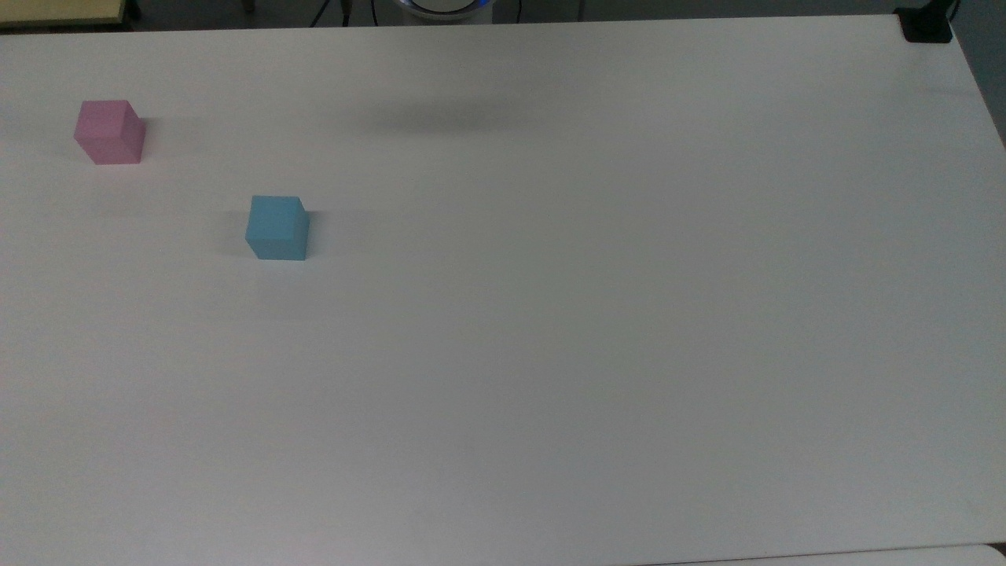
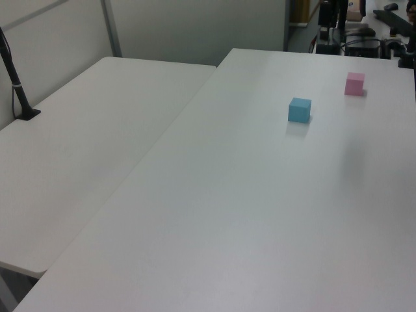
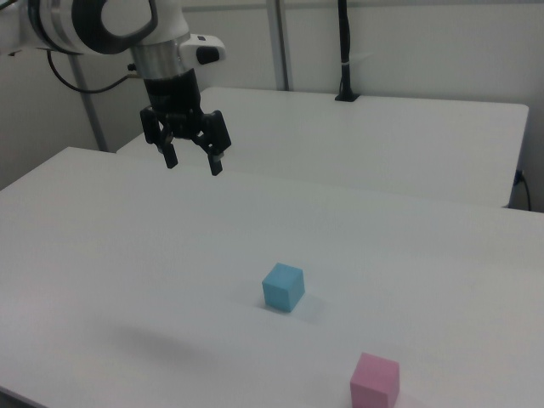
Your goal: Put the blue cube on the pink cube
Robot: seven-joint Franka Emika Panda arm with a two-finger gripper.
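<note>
**Both cubes apart on the white table, gripper high and empty**

Top view: the blue cube (image 1: 276, 228) sits on the table (image 1: 597, 314), right of and nearer than the pink cube (image 1: 110, 132), well apart.

Left view: blue cube (image 2: 299, 110) lies left of and nearer than the pink one (image 2: 354, 84).

Right view: the gripper (image 3: 192, 162) hangs high above the table, fingers spread, holding nothing, far left of the blue cube (image 3: 283, 286); the pink cube (image 3: 375, 381) lies nearer, to the right.

Two cubes: one blue cube (image 1: 276, 227) and one pink cube (image 1: 110, 131); two white tables (image 2: 260, 214); one gripper (image 3: 193, 162).
</note>
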